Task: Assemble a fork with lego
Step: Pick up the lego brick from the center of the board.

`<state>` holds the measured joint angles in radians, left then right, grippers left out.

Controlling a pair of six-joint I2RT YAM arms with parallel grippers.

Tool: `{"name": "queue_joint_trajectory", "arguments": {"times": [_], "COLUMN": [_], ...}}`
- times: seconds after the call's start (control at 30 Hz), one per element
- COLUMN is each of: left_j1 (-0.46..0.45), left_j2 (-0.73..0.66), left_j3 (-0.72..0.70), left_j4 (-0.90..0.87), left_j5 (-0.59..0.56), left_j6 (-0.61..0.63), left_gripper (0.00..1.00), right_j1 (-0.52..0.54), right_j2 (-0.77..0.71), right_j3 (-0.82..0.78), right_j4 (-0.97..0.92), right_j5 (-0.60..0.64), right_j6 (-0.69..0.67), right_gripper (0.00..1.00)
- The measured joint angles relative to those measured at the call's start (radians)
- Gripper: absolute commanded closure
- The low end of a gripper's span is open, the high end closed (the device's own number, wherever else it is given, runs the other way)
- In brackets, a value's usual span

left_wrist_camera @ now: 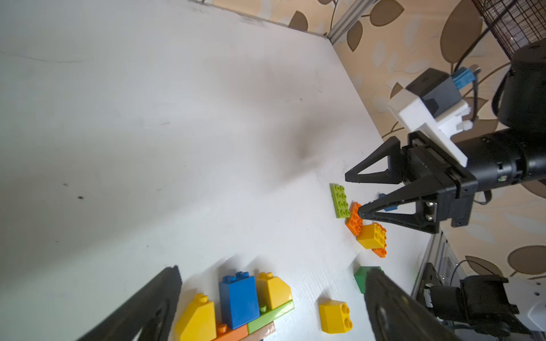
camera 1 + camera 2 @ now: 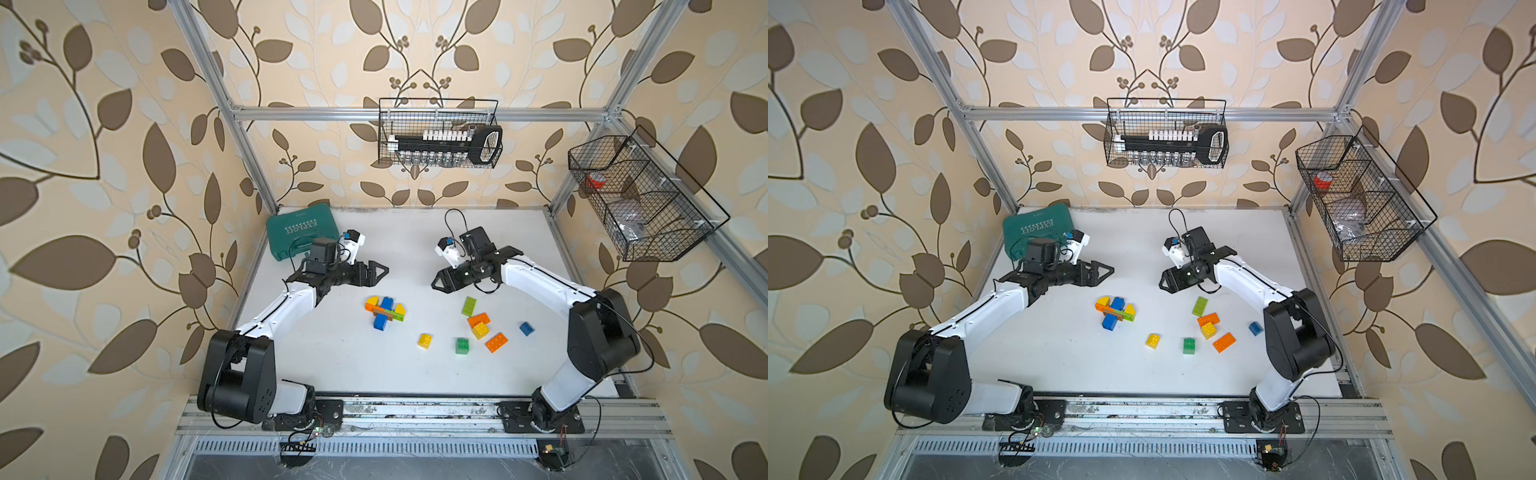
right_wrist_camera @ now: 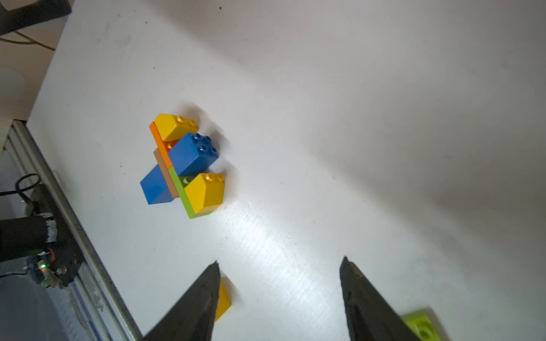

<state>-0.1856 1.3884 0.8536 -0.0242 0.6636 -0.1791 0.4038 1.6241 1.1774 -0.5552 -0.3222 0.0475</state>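
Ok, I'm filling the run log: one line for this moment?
left gripper: open, empty | right gripper: open, empty | brick assembly: on table | loose bricks: scattered

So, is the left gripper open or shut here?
Open: in the left wrist view the left gripper stands with fingers wide apart, nothing held between them.

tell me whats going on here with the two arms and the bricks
The robot is putting together a lego fork on a white table. A joined piece of blue, yellow, orange, lime and brown bricks lies near the middle, with nothing gripping it. The left tool and right tool hang open and empty above the table, tips facing each other. Seven loose bricks lie scattered on the right tool's side, among them a lime plate and a dark green brick.
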Motion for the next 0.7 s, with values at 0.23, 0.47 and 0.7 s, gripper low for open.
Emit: {"name": "queue_joint_trajectory", "arguments": {"times": [0.23,0.47,0.7], "left_j1": [-0.117,-0.187,-0.189], "left_j2": [0.1,0.204,0.318], "left_j3": [0.056,0.121,0.218], "left_j4": [0.069,0.101,0.108], "left_j5": [-0.055,-0.069,-0.062], "left_j6": [-0.062,-0.077,-0.08], "left_gripper": [0.01,0.05,0.06], "right_j1": [-0.043,-0.068,-0.042], "right_j2": [-0.165,-0.235,-0.236], "right_j3": [-0.174,-0.274,-0.353], "right_j4": [-0.079,-0.142,-0.147], "right_j5": [0.159,0.209,0.267], "right_j6": [0.058,0.138,0.243], "right_gripper": [0.29,0.29,0.33]}}
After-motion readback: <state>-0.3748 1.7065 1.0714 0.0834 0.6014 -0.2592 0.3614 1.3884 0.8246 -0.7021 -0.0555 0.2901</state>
